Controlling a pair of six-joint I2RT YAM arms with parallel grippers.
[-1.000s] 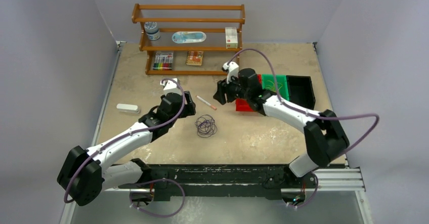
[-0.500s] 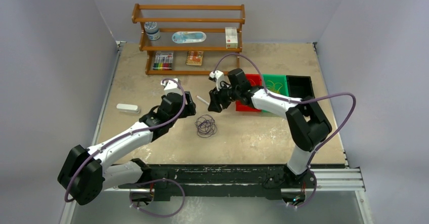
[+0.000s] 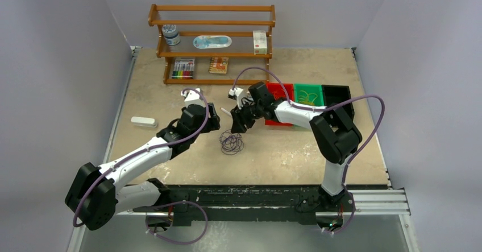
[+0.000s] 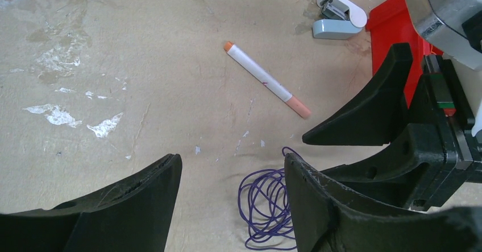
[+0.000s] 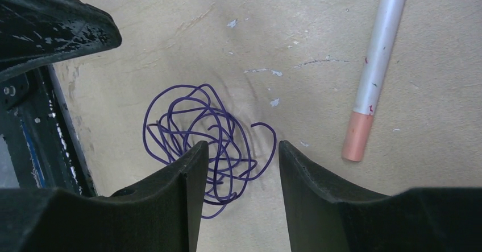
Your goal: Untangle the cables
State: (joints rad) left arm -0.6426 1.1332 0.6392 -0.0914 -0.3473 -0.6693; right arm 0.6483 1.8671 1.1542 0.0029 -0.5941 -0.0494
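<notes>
A tangle of thin purple cables [image 3: 231, 143] lies on the tabletop between the two arms. In the right wrist view the cables [image 5: 196, 128] sit just beyond and partly between the tips of my right gripper [image 5: 241, 147]. That gripper is open, hovers over the tangle's right side and holds nothing. In the left wrist view the cables [image 4: 267, 206] lie by the right finger of my open, empty left gripper [image 4: 232, 160]. From above, the left gripper [image 3: 211, 121] is left of the tangle and the right gripper [image 3: 237, 124] is just behind it.
A white pen [image 4: 267, 80] with orange-pink ends lies behind the tangle. Red [image 3: 281, 90], green [image 3: 310, 96] and black [image 3: 338, 99] bins stand at the right; the green one holds yellowish loops. A wooden shelf [image 3: 211, 41] is at the back, a white block [image 3: 143, 122] at the left.
My right arm has swung left from the bins to just above the purple tangle, its jaws narrowing a little. The left arm and the cables have not moved.
</notes>
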